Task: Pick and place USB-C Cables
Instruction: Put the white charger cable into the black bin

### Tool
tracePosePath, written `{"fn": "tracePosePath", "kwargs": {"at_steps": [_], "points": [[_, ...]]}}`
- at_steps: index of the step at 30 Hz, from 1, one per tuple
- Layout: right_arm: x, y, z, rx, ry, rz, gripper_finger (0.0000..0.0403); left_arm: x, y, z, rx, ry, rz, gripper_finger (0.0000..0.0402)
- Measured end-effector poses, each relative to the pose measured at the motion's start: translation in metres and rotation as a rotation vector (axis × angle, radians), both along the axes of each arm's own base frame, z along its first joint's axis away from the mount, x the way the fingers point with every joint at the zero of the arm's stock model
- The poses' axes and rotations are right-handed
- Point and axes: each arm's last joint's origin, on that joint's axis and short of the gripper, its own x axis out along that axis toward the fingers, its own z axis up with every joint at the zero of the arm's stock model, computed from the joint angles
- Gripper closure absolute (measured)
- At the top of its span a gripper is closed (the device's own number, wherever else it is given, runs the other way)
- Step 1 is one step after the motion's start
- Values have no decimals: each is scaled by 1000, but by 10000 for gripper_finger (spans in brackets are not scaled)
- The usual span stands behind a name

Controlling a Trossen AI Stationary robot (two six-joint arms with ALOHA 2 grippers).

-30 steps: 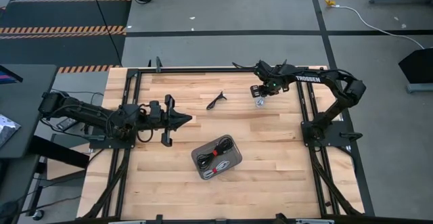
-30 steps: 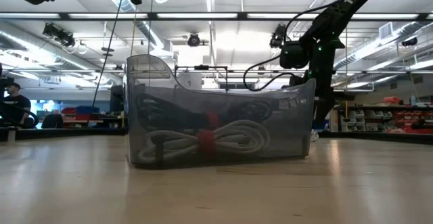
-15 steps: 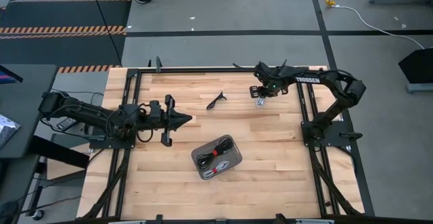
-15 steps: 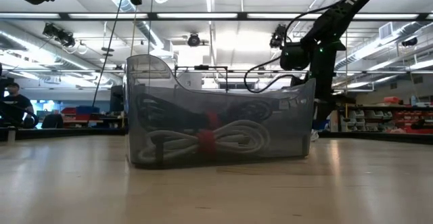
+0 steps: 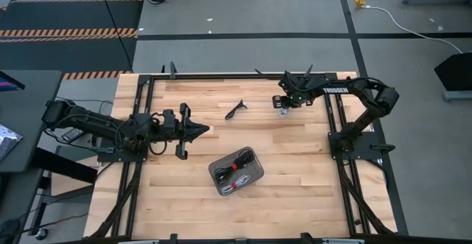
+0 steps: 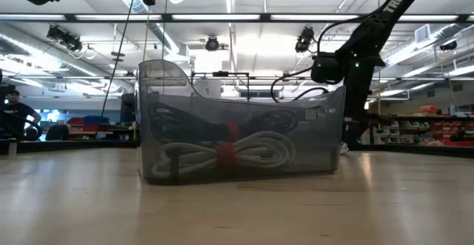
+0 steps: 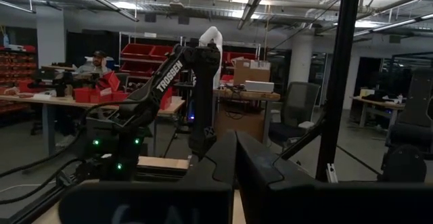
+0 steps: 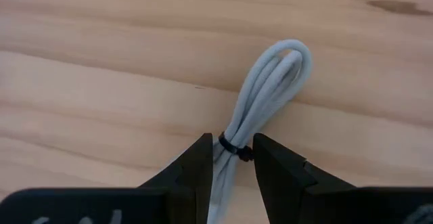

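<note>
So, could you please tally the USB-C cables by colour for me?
White/grey cables: 2, one at the right gripper, one in the tray.
Black cables: 2 that I can make out, one loose on the table, one in the tray.
Total: 4.

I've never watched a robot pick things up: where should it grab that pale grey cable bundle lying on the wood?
At the tied middle of the pale grey coiled cable bundle, from straight above. The black tie cinches the strands narrowest there, and the right pincer already straddles it.
</note>
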Motion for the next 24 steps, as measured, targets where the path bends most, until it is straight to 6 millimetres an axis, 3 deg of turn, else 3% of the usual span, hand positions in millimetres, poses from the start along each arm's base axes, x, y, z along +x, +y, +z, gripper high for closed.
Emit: {"fn": "tracePosePath", "kwargs": {"at_steps": [9,19,24], "points": [[-4,3,-7,-30,29,119,301,0,0,0,1,0,0,390],[8,16,-7,-75,53,311,358,0,0,0,2,0,0,390],[15,26,-6,-97,64,425,364,0,0,0,2,0,0,390]]}}
